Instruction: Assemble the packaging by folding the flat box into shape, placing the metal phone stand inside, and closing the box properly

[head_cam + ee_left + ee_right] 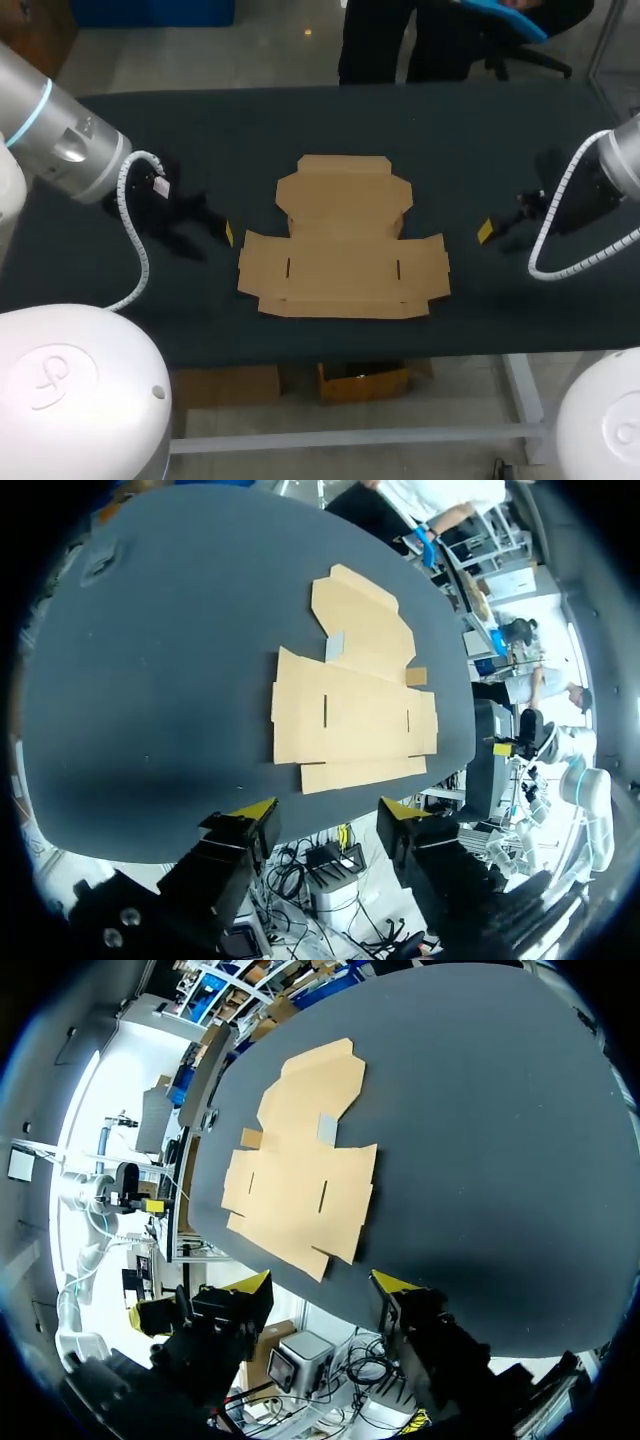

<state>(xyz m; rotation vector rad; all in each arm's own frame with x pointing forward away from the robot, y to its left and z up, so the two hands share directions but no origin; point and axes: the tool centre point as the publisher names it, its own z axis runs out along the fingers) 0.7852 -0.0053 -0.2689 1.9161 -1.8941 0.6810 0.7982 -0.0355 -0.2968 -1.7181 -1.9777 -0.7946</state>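
Observation:
The flat brown cardboard box (pixel 345 240) lies unfolded in the middle of the dark table, flaps spread. It lies ahead of the fingers in the left wrist view (pixel 360 710) and the right wrist view (pixel 300 1180). My left gripper (pixel 222 236) hangs just left of the box, open, with nothing between its yellow tips (pixel 328 810). My right gripper (pixel 490 232) hangs to the box's right, a little further off, and it is open and empty too (pixel 322 1282). No metal phone stand shows in any view.
The table (pixel 120 300) is covered in dark cloth. Its front edge runs just below the box, and bare cloth stretches behind and to both sides of the box.

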